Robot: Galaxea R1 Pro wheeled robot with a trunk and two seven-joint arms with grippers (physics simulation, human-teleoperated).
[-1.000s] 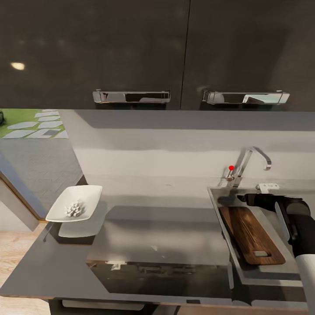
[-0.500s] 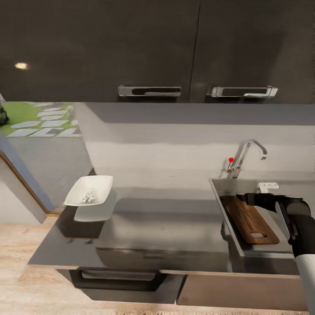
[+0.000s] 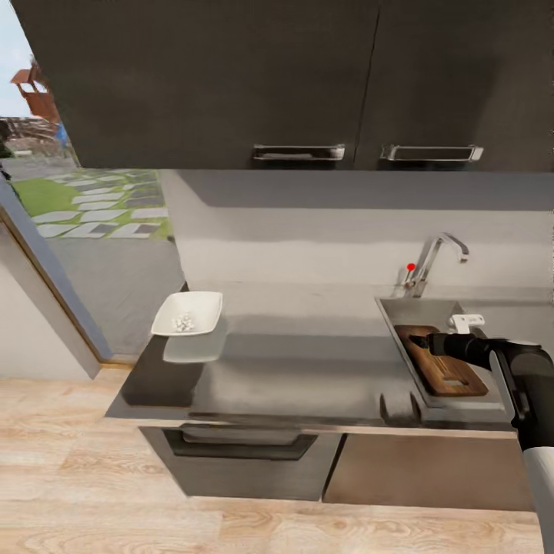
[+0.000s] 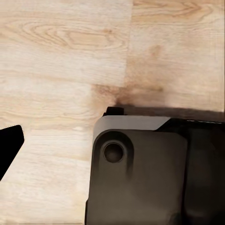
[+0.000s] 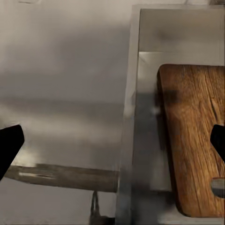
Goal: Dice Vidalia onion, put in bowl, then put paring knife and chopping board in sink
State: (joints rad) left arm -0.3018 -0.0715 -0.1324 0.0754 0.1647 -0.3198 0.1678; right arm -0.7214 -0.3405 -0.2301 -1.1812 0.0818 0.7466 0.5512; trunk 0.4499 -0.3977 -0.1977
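I am looking down at the grey surface (image 3: 308, 369) running across the middle of the head frame, with the sink (image 3: 415, 312) recessed at its right end. The chopping board (image 3: 435, 362) is lying flat inside the sink, dark brown with its grain showing, toward the right edge of the frame. My right tool (image 3: 422, 339) is reaching in from the lower right and hovering over the board's far-left part; in the right wrist frame its two dark fingertips (image 5: 9, 145) are sitting at opposite edges with a wide gap between them and nothing held, so it is standing open above the board (image 5: 194, 136) and the sink's rim (image 5: 129, 117). The white bowl (image 3: 187, 313) is sitting at the surface's left end, left of centre in the head frame, well apart from the sink, with small pale diced pieces (image 3: 184, 322) inside it. The chrome tap (image 3: 435, 258) with its red knob (image 3: 411, 267) is rising behind the sink. In the left wrist frame I am seeing pale wood floor (image 4: 61, 61), a dark body (image 4: 154, 173) and one black fingertip (image 4: 8, 145) of my left tool, so I cannot tell how it stands.
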